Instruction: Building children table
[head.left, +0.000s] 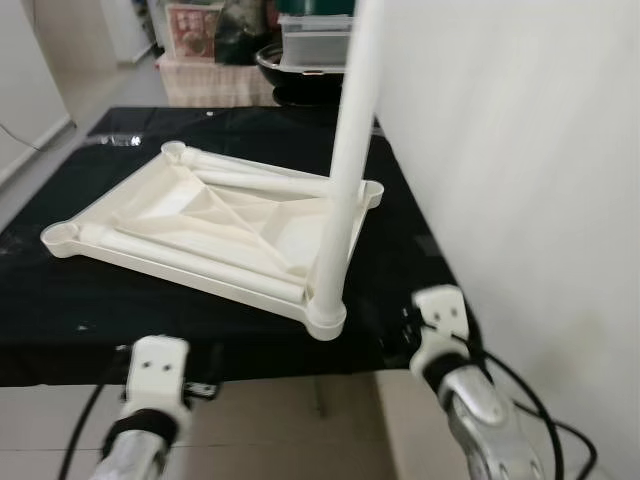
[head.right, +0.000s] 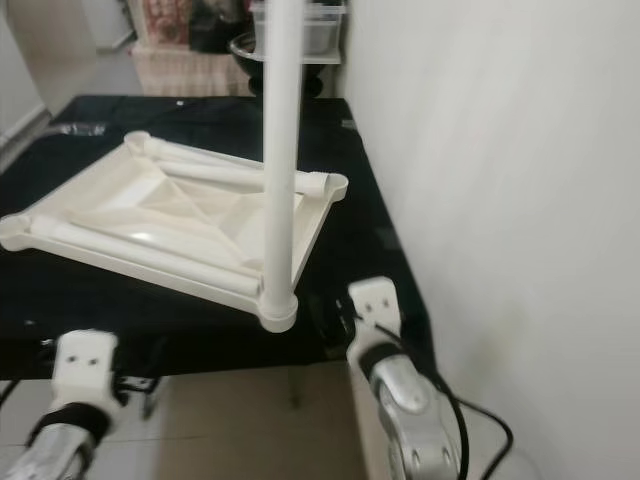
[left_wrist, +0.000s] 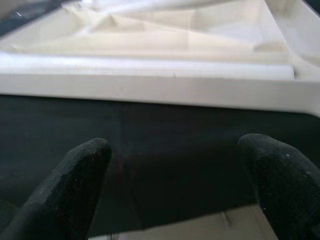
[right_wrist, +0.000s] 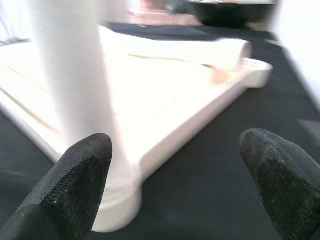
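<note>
A white tabletop (head.left: 200, 225) is lying upside down on a bench (head.left: 60, 310) that is wearing a black cloth, its ribbed underside facing up. One white leg (head.left: 345, 150) is standing upright in the corner socket nearest the robot on its right side, rising past the top of the head views. Two more white legs are lying loose inside the upturned tabletop: one (head.left: 190, 262) along the near edge and one (head.left: 255, 180) along the far edge. The left end effector (left_wrist: 175, 185) is hovering just off the near edge of the bench, in front of the tabletop's long side, its two black fingers (left_wrist: 65, 185) spread wide with nothing between them. The right end effector (right_wrist: 175, 185) is hovering by the bench's near right corner, close to the upright leg, its fingers (right_wrist: 75, 180) likewise spread apart and gripping nothing; the base of the leg is showing beside one fingertip in the right wrist view, not touching it. A white wall (head.left: 520, 150) is running along the right side of the bench. Beyond the far end, a dark bowl (head.left: 285, 65) and a clear storage box (head.left: 315, 40) are sitting in the background.
</note>
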